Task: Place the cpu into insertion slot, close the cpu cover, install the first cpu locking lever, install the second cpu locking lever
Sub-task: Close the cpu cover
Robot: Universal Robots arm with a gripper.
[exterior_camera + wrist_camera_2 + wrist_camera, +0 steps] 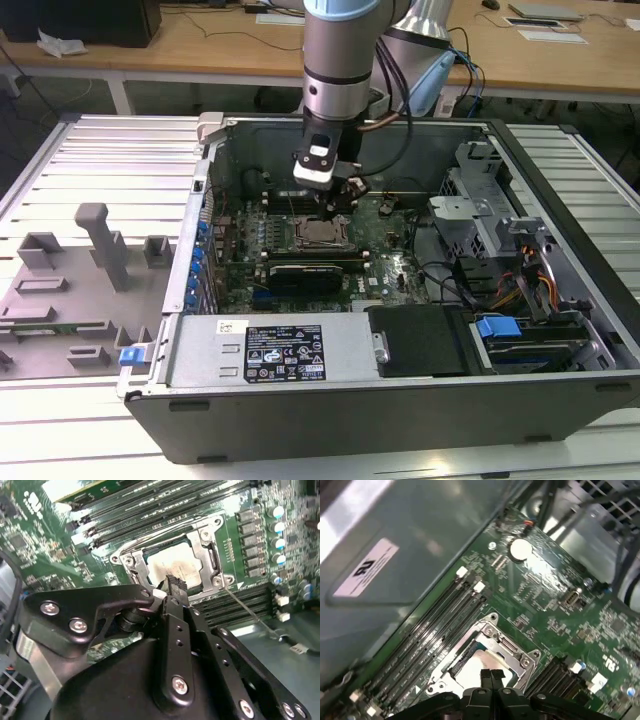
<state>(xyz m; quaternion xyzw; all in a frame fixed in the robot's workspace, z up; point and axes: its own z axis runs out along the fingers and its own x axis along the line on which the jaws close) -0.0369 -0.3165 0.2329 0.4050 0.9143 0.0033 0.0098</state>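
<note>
In the exterior view the arm reaches down into the open computer case (400, 420), which lies on its side on the slatted tabletop (100, 160). The gripper (338, 203) hangs just above the green motherboard (385, 235). The cpu (318, 233) sits at about 7 o'clock from it, close by.

In both wrist views the cpu (172, 565) rests inside the insertion slot (461, 659), silver top facing up. The cpu cover (207, 547) frames the chip and seems to lie flat over its edges, though the fingers hide part of it.

The gripper (490, 674) has its two black fingertips (172, 582) pressed together with nothing between them, poised over the chip's near edge.

A thin wire locking lever (252, 614) juts out from one socket corner across the memory slots (435, 625). Grey fixture blocks (105, 245) stand on the tabletop at 9 o'clock from the case.
</note>
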